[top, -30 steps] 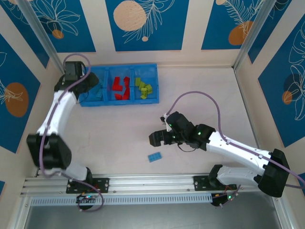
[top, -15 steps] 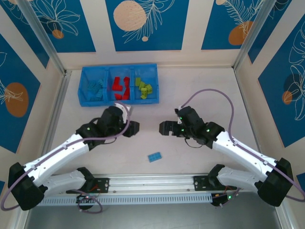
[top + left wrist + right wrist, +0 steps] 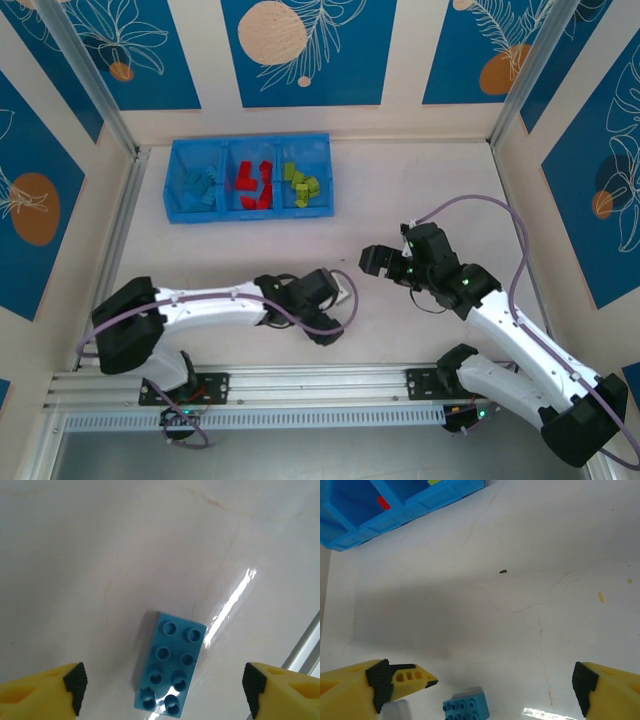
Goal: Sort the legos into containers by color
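One light blue lego lies flat on the white table, studs up. My left gripper hangs right above it, open, with a yellow finger on each side and clear of the brick. In the top view the left gripper covers that brick. The same brick sits at the bottom edge of the right wrist view. My right gripper hovers open and empty to the right of it. The blue tray at the back left holds light blue legos, red legos and green legos in separate compartments.
A metal rail runs along the table's near edge, just in front of the left gripper. A corner of the tray is at the top left of the right wrist view. Patterned walls enclose the table at the back and sides.
My left arm swung from the tray's left compartment down to the loose blue brick near the front, and its jaws opened. The right gripper drew back to the right, away from that brick.
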### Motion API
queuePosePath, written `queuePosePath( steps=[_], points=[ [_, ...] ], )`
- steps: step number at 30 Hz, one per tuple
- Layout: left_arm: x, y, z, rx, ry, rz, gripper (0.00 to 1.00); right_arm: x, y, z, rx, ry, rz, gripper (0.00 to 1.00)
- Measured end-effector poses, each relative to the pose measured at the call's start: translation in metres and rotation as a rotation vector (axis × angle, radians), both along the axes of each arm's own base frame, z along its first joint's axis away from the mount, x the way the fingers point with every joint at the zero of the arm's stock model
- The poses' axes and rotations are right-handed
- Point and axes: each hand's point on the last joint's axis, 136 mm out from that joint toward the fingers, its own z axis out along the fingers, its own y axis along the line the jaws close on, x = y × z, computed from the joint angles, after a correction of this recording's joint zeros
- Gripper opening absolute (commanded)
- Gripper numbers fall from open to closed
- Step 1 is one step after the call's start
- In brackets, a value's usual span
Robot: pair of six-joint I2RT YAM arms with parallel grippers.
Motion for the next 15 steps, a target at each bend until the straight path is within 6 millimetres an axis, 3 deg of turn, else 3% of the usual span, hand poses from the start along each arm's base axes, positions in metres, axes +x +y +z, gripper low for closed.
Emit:
queuePosePath(
  steps=[9,11,15],
  points=[
    [0.001,0.004,-0.039,0.147,-0.009,-0.045,0.73,-0.008,-0.007,-0.011,0.003,0.038,-0.015,0.96],
    [-0.001,0.006,-0.048,0.18,-0.001,-0.058,0.64,-0.008,-0.007,-0.011,0.005,0.039,-0.016,0.96],
    [-0.003,-0.001,-0.049,0.176,-0.006,-0.074,0.43,-0.008,-0.007,-0.011,0.008,0.04,-0.015,0.96]
  ],
)
